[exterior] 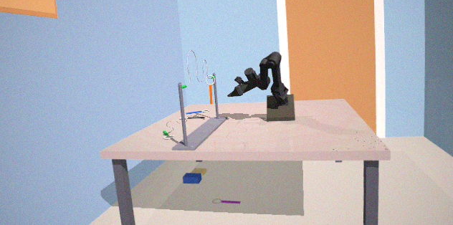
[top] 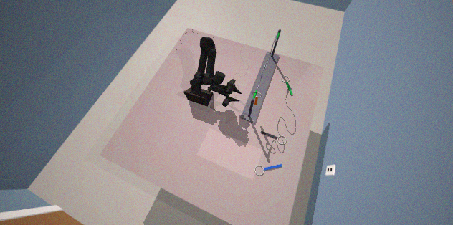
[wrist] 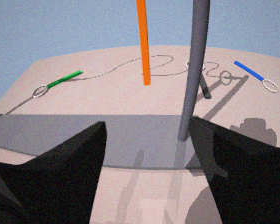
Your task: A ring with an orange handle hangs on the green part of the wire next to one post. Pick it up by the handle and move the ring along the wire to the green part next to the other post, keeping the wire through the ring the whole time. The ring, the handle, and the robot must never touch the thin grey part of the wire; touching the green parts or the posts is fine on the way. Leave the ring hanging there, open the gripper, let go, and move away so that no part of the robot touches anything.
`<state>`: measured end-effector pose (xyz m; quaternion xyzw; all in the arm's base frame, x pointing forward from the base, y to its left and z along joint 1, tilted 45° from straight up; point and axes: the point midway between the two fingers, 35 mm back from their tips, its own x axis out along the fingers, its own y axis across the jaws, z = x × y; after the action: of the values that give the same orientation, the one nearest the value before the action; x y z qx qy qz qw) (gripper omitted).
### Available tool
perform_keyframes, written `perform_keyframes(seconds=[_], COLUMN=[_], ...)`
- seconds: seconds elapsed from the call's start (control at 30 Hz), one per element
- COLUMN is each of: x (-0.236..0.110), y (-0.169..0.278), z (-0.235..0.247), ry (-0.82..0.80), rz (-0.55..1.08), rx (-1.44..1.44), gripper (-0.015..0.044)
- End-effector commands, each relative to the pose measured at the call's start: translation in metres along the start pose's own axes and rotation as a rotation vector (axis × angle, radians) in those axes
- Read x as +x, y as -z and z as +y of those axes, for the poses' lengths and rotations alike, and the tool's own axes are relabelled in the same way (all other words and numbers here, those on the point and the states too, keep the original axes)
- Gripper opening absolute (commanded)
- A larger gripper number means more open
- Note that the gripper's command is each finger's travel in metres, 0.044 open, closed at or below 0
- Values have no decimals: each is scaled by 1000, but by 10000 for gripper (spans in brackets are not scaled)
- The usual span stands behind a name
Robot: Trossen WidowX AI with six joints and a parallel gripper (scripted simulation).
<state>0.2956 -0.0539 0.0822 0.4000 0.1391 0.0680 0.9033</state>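
Ring (exterior: 210, 79) w/ orange handle (exterior: 211, 94) hangs on the green bit by the post (exterior: 216, 95), just ahead of the pincer (exterior: 232, 93), apart from it. Pincer wide, holding nothing. Judgement: retreat straight back toward the base (exterior: 289, 115), staying off post & desk (exterior: 322, 138).

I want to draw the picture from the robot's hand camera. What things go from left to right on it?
Green-handled ring lying on the table → orange handle hanging straight down → grey post → blue-handled ring. The open gripper's two dark fingers fill the bottom corners.
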Motion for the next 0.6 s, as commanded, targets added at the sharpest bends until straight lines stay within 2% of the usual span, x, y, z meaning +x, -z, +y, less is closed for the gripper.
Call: perform_keyframes(seconds=[0.0,0.1,0.57], x=[-20,-20,-20], y=[7,7,7], z=[0,0,0], ry=[0,0,0], rz=[4,4,4], rx=[3,3,3], gripper=[370,440,440])
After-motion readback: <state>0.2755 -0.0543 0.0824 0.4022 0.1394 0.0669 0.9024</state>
